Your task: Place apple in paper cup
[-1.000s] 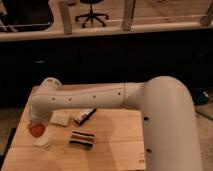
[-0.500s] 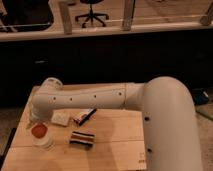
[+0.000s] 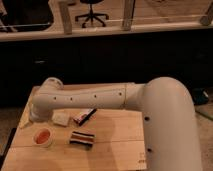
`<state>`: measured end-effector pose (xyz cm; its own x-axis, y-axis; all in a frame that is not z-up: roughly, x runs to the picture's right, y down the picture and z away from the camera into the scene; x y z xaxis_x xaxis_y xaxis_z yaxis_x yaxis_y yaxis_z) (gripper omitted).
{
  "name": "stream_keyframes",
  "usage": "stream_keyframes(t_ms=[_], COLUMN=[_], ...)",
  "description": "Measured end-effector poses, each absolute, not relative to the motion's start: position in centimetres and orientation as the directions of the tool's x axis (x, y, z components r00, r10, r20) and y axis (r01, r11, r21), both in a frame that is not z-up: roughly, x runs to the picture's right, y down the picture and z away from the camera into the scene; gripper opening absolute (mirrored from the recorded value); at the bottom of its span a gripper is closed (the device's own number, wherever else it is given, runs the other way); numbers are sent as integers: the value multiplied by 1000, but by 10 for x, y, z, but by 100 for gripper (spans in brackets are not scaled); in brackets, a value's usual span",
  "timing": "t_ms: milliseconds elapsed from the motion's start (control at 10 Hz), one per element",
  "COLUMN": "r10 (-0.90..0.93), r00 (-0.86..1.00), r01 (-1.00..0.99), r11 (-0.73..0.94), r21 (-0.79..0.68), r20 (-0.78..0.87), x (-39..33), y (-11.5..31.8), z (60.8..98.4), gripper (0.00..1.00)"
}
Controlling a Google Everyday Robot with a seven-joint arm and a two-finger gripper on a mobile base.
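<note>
Apple [image 3: 42, 135] now sits inside the cup [image 3: 43, 138] at the surface's [image 3: 115, 142] left edge. Tool [image 3: 34, 116] has lifted clear, now above-left of cup; gripper open.

I can't read any text, label or number anywhere; the gripper [image 3: 34, 116] sits at the surface's [image 3: 115, 140] left edge, unmarked too.

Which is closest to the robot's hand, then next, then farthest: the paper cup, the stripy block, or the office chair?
The gripper is at the table's left edge, at the end of the arm.
1. Paper cup: just below it, front left, with the apple inside.
2. Striped block: further right, mid-table.
3. Office chair: far back, beyond the table.
</note>
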<state>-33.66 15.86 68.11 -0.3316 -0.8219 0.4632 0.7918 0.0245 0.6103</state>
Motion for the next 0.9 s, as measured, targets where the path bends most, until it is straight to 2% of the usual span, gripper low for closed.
stream_keyframes(t_ms=[900], r10=[-828], r00=[-337], r01=[788], r11=[13], r21=[616], r20=[448], x=[-337], y=[157], z=[680], gripper=[80])
